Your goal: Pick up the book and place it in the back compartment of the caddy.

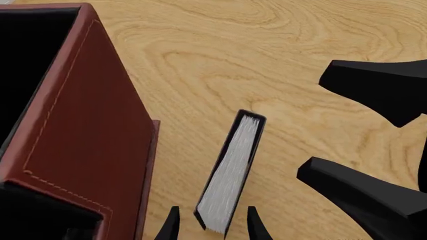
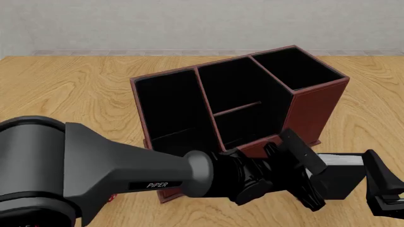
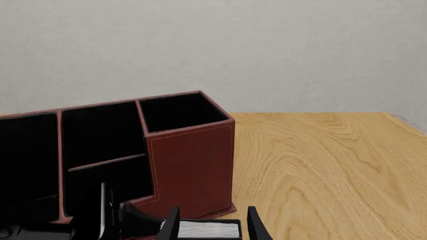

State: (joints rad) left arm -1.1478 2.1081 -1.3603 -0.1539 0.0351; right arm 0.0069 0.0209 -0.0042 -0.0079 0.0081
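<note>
The book (image 2: 344, 179), black with white page edges up, stands on edge on the table just right of the caddy (image 2: 315, 109). My left gripper (image 2: 314, 185) reaches across in front of the caddy and is open, with its fingers on either side of the book's left end. The left wrist view shows wood between each finger and the book (image 1: 235, 170). My right gripper (image 2: 373, 185) is open at the book's right end, apart from it. The back compartment (image 2: 247, 126), behind the low wall, faces me and holds nothing.
The left arm's big grey link (image 2: 75, 165) covers the table's front left. The caddy's tall end pocket (image 3: 180, 112) rises close beside the book (image 3: 208, 230). Bare wood (image 3: 333, 165) lies to the right of the caddy.
</note>
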